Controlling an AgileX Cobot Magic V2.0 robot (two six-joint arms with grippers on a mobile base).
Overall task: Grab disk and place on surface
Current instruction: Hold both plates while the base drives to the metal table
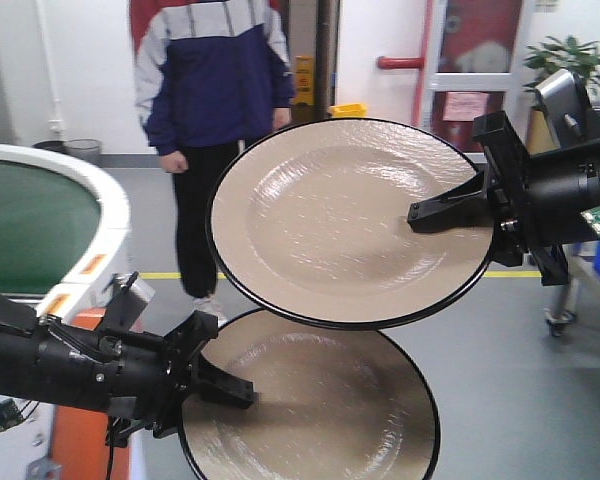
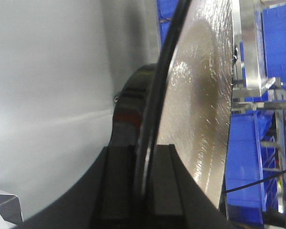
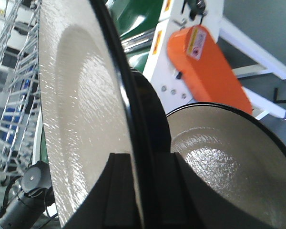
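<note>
Two beige disks with black rims hang in the air. My right gripper (image 1: 418, 214) is shut on the right edge of the upper disk (image 1: 330, 220), which tilts toward the camera. Below it, my left gripper (image 1: 245, 393) is shut on the left edge of the lower disk (image 1: 320, 410). The upper disk overlaps the lower one's top. The left wrist view shows its disk (image 2: 195, 109) edge-on between the left gripper (image 2: 143, 149) fingers. The right gripper (image 3: 143, 155) clamps its disk (image 3: 76, 109), with the lower disk (image 3: 224, 157) beyond. The dark grey glossy surface is out of view.
The green ring conveyor (image 1: 30, 225) with its white rim stands at the left, an orange cover (image 3: 205, 67) under it. A person (image 1: 215, 100) in a blue and grey jacket stands behind. Blue bins (image 2: 276, 57) on racks and a cart (image 1: 580, 290) are at the right.
</note>
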